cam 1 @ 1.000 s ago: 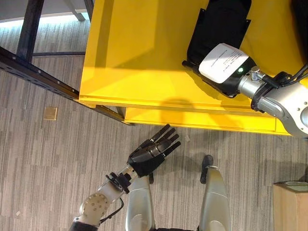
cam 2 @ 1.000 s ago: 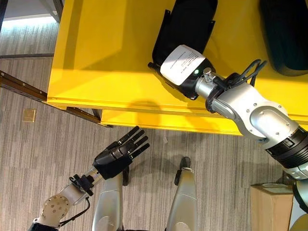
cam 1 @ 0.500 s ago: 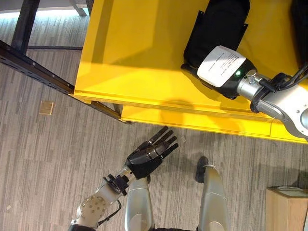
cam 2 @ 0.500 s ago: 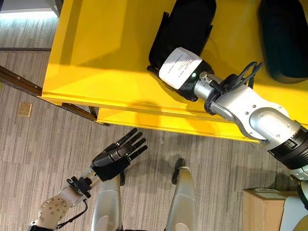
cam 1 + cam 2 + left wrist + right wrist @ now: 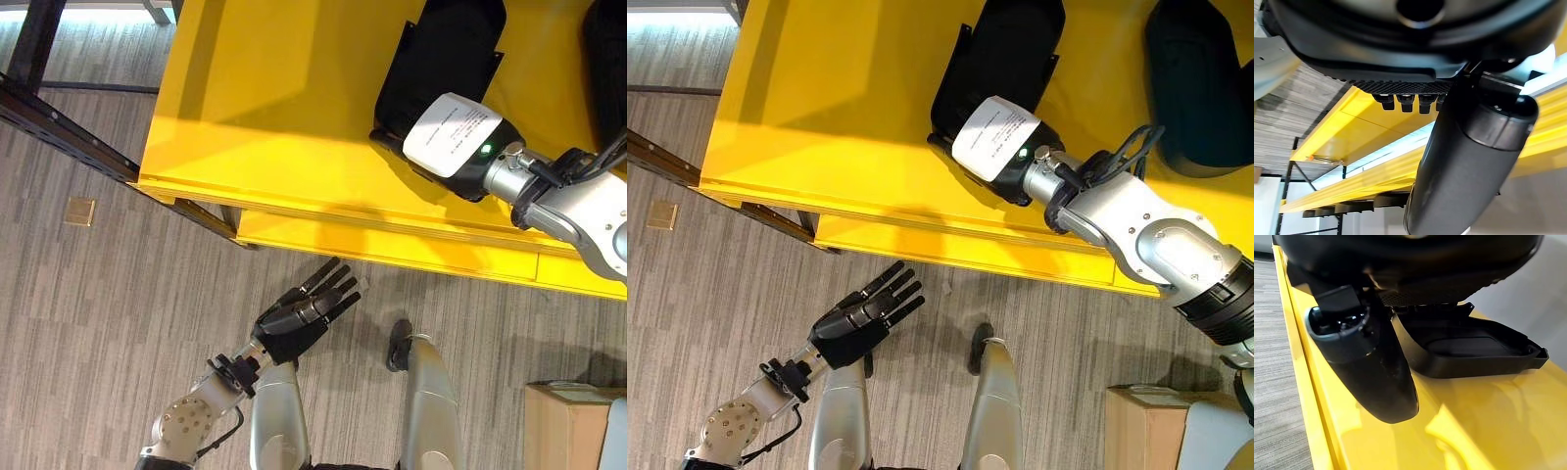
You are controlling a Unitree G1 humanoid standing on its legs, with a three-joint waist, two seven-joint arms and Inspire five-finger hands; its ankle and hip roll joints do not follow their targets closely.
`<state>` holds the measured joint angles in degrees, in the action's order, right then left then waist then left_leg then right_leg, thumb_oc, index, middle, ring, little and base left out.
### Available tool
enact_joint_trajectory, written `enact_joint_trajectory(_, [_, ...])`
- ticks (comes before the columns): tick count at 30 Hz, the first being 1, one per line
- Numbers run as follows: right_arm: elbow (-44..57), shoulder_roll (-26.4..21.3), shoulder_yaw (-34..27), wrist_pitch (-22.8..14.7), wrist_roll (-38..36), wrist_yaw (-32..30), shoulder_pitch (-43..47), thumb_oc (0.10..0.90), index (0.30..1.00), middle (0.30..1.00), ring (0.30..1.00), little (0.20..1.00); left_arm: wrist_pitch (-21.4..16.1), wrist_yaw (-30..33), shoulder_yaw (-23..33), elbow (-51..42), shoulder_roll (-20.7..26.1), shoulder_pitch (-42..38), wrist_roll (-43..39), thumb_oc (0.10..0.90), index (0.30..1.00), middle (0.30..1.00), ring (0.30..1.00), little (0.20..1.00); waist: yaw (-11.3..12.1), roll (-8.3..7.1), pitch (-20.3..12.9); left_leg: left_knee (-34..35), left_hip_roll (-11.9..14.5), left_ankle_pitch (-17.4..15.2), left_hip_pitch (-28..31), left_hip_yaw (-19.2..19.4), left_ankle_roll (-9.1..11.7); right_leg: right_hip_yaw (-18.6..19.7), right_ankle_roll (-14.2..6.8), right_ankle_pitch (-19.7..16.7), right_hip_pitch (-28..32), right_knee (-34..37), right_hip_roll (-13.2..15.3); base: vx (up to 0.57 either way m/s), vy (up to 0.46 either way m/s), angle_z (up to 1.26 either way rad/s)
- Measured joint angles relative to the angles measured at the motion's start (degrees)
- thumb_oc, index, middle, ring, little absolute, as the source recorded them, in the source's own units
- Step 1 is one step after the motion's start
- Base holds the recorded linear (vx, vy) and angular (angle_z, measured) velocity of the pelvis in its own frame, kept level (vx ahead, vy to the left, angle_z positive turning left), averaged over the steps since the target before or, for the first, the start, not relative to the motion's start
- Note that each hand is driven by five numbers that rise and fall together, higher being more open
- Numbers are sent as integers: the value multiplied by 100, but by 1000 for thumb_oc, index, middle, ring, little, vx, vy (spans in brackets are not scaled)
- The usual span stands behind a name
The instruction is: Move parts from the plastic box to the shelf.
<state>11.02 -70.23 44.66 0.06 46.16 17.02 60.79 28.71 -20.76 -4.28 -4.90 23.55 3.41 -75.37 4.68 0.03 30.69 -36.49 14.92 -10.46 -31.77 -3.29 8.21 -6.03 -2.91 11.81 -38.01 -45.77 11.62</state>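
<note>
A black moulded part (image 5: 446, 49) lies flat on the yellow shelf (image 5: 274, 108). My right hand (image 5: 453, 137), with a white label on its back, rests at the near end of that part. In the right wrist view its thumb (image 5: 1371, 367) hangs straight just above the shelf (image 5: 1488, 421), beside the part (image 5: 1474, 350) and not gripping it. A second black part (image 5: 1195, 78) lies further right on the shelf. My left hand (image 5: 299, 318) hovers over the floor below the shelf's front edge, fingers straight and empty.
A cardboard box (image 5: 573, 426) stands on the floor at the lower right. A dark metal frame rail (image 5: 59, 108) runs along the upper left beside the shelf. A small tan square (image 5: 78, 211) lies on the striped grey floor.
The whole picture has shifted a little, so the camera has moved. The right hand stays at the part's near end, and the left hand keeps its open pose.
</note>
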Motion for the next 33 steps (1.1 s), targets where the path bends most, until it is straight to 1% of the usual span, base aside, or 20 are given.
enact_joint_trajectory(5, [0,-9,-53,-89,1,-8,0,900,1000,1000,1000,1000,-1,0,9,-2,13,-14,38,900,1000,1000,1000,1000,-9,-18,0,12,19,24,10,-28,37,-16,62,119,-62,-185,-3,-20,-64,2])
enact_joint_trajectory(7, [0,-12,-53,-144,67,-28,0,900,1000,1000,1000,1000,0,0,18,-3,18,-13,38,900,1000,1000,1000,1000,-7,-28,0,45,105,35,13,-88,57,-84,121,163,-65,-234,-80,-25,-75,1])
enact_joint_trajectory(11, [6,-46,-55,-184,92,-54,0,900,1000,1000,1000,1000,2,0,55,-5,37,-2,38,900,1000,1000,1000,1000,16,-115,-2,148,192,93,40,-156,78,-164,218,248,-91,-322,-155,-26,-84,2])
enact_joint_trajectory(14, [4,-49,-55,-211,92,-78,-1,900,1000,1000,1000,1000,6,0,129,-4,38,3,42,900,1000,1000,1000,1000,8,-198,-4,233,227,133,72,-208,44,-218,291,303,-108,-391,-191,-21,-60,1])
enact_joint_trajectory(19, [1,-52,-55,-314,117,-217,0,900,1000,1000,1000,1000,13,-10,159,-3,40,2,151,900,1000,1000,1000,1000,11,-211,-6,282,388,172,91,-254,85,-292,396,363,-110,-436,-328,2,-23,-3])
enact_joint_trajectory(28, [13,-59,-59,-551,327,-251,17,900,1000,1000,1000,1000,11,-13,227,-3,39,-11,147,900,1000,1000,1000,1000,49,-220,-6,317,405,176,88,-361,86,-381,457,462,-111,-555,-335,9,-40,3])
enact_joint_trajectory(32, [61,-58,-59,-612,327,-267,16,900,1000,1000,1000,1000,11,-13,228,-3,39,9,148,900,1000,1000,1000,1000,72,-266,-5,339,418,191,88,-407,94,-419,493,512,-119,-615,-337,8,-42,4])
enact_joint_trajectory(33, [91,-55,-56,-614,329,-275,16,900,1000,1000,1000,1000,12,-13,231,-4,41,4,148,900,1000,1000,1000,1000,94,-303,-7,348,423,206,83,-408,110,-425,509,534,-144,-650,-338,1,-36,1])
